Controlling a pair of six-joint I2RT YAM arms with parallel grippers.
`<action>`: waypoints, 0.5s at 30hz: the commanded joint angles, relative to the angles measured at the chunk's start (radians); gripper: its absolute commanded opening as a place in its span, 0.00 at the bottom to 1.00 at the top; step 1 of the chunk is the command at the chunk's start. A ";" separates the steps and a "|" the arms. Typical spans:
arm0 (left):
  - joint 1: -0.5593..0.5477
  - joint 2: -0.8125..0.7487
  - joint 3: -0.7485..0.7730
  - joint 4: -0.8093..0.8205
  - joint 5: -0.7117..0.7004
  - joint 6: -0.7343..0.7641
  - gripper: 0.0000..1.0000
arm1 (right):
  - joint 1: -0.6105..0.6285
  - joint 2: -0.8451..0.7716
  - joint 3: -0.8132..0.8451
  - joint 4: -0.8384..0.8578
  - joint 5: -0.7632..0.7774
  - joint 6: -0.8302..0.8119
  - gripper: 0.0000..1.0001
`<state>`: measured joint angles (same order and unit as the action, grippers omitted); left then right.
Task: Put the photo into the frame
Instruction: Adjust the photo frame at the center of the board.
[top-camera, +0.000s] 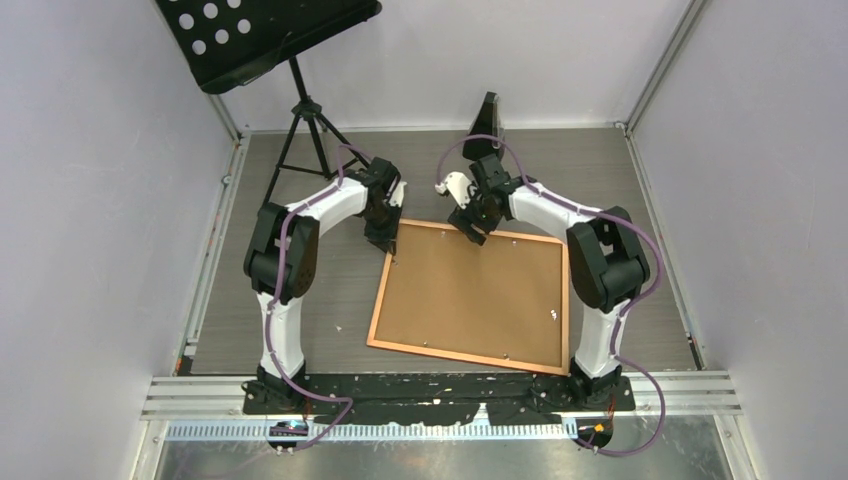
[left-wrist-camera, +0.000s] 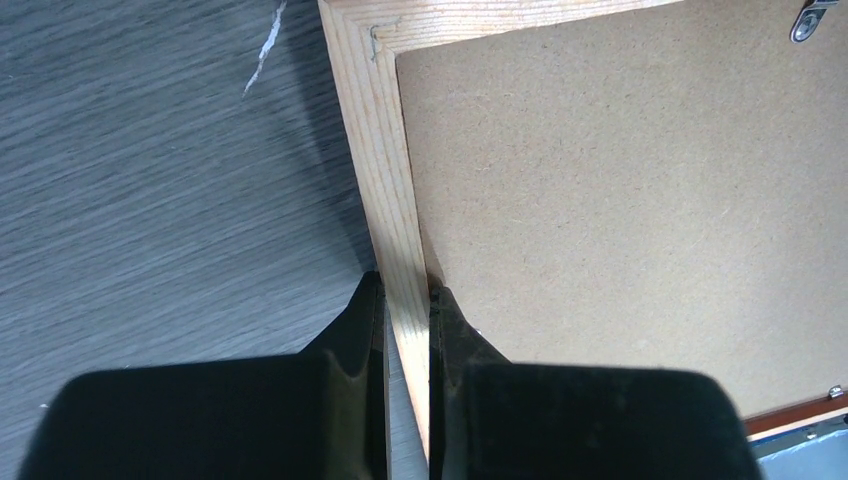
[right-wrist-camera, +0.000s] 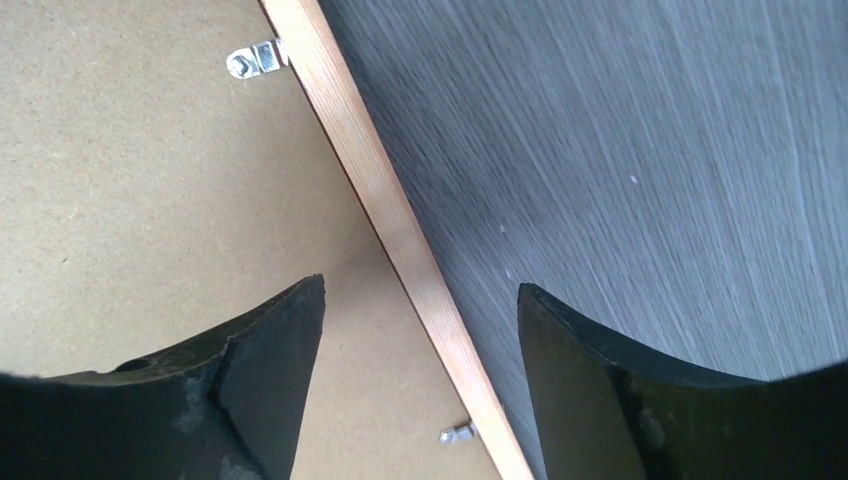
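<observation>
The frame (top-camera: 460, 355), copper-orange, lies back side up on the table with a brown backing board (top-camera: 470, 290) filling it. The photo is hidden. My left gripper (top-camera: 385, 243) is at the frame's far left corner. In the left wrist view it (left-wrist-camera: 405, 300) is shut on the frame's left rail (left-wrist-camera: 385, 150), one finger outside and one on the board side (left-wrist-camera: 620, 200). My right gripper (top-camera: 472, 235) is over the far rail. In the right wrist view it (right-wrist-camera: 420, 290) is open and straddles the rail (right-wrist-camera: 360, 170) without touching it.
Small metal clips (right-wrist-camera: 255, 60) hold the board at the rail; another shows in the left wrist view (left-wrist-camera: 812, 20). A black music stand (top-camera: 270, 40) on a tripod stands at the back left. A black object (top-camera: 487, 120) stands at the back wall. Walls enclose the grey table (top-camera: 300, 300).
</observation>
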<state>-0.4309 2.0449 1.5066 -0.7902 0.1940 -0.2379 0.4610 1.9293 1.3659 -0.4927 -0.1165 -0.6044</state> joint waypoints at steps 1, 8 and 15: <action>0.003 0.006 0.024 -0.001 -0.016 0.043 0.00 | -0.021 -0.157 0.007 -0.028 0.059 0.095 0.79; 0.003 0.004 0.009 0.003 -0.028 0.024 0.00 | -0.113 -0.342 -0.165 -0.137 0.040 0.089 0.83; 0.003 -0.004 0.005 0.009 -0.028 0.024 0.00 | -0.226 -0.584 -0.421 -0.229 0.052 -0.047 0.86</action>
<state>-0.4309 2.0449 1.5066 -0.7898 0.1841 -0.2611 0.2741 1.4509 1.0477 -0.6319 -0.0792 -0.5598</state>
